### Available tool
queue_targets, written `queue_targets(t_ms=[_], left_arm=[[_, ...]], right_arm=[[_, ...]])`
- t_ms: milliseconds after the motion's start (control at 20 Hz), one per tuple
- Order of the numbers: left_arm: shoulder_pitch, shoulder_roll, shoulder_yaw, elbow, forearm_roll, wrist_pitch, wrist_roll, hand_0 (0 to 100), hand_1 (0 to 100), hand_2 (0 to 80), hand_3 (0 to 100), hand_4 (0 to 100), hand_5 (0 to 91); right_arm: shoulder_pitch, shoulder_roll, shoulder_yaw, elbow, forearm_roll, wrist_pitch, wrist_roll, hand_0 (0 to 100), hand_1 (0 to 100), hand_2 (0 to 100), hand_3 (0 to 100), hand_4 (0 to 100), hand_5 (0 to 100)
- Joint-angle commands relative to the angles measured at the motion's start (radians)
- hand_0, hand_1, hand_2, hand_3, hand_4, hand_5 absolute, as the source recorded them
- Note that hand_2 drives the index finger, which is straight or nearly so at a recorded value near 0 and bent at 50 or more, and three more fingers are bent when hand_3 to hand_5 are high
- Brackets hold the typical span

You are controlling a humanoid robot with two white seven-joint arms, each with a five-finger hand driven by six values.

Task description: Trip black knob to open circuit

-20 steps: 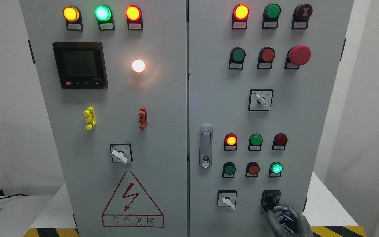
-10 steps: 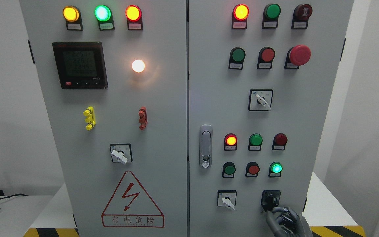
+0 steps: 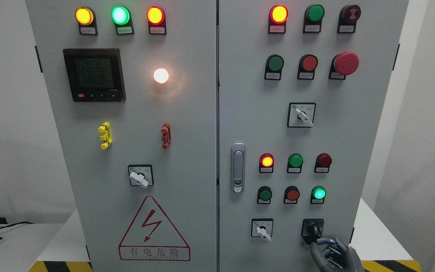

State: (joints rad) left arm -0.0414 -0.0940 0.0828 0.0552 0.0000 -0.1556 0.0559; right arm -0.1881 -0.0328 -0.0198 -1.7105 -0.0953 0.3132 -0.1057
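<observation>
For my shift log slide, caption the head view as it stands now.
Right hand with curled fingers just below the black knob at the cabinet's lower right; green lamp lit above.

- The right robot hand [image 3: 332, 252] shows at the bottom right corner, its arm coming up from the lower edge on that side.
- It is dark grey, with jointed fingers [image 3: 321, 241] curled forward and inward, the knuckles bunched together.
- The topmost fingertip reaches up and to the left, ahead of the others.
- The palm and wrist are cut off by the bottom edge, so the forearm's angle cannot be told.
- Whether the fingers hold anything cannot be told.
</observation>
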Motion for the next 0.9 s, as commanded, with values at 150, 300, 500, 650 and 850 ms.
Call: queue_targets(t_ms=[150, 300, 500, 650, 850], left_arm=[[0.0, -0.001, 0.0, 0.0, -0.031, -0.001, -0.001, 12, 39, 0.0, 0, 0, 0.0], [0.0, 0.0, 0.0, 0.0, -0.031, -0.001, -0.001, 12, 39, 0.0, 0, 0, 0.0], [0.0, 0.0, 0.0, 0.0, -0.031, -0.001, -0.001, 12, 39, 0.0, 0, 0, 0.0], [0.0, 0.0, 0.0, 0.0, -0.031, -0.001, -0.001, 12, 39, 0.0, 0, 0, 0.0], [0.0, -0.001, 0.0, 0.0, -0.031, -0.001, -0.001, 12, 39, 0.0, 0, 0, 0.0]], right_arm=[[0.001, -0.012, -0.025, 0.005, 0.0, 0.001, -0.002, 47, 79, 50, 85, 77, 79], [0.004, -0.012, -0.035, 0.005, 0.0, 0.001, 0.0, 47, 79, 50, 85, 77, 79], [0.025, -0.018, -0.042, 0.003, -0.003, 0.001, 0.0, 47, 79, 51, 85, 77, 79], [0.073, -0.047, -0.031, -0.005, -0.006, -0.008, 0.0, 48, 79, 51, 86, 77, 79], [0.133, -0.052, -0.031, -0.038, -0.006, -0.031, 0.0, 48, 78, 51, 85, 76, 78]])
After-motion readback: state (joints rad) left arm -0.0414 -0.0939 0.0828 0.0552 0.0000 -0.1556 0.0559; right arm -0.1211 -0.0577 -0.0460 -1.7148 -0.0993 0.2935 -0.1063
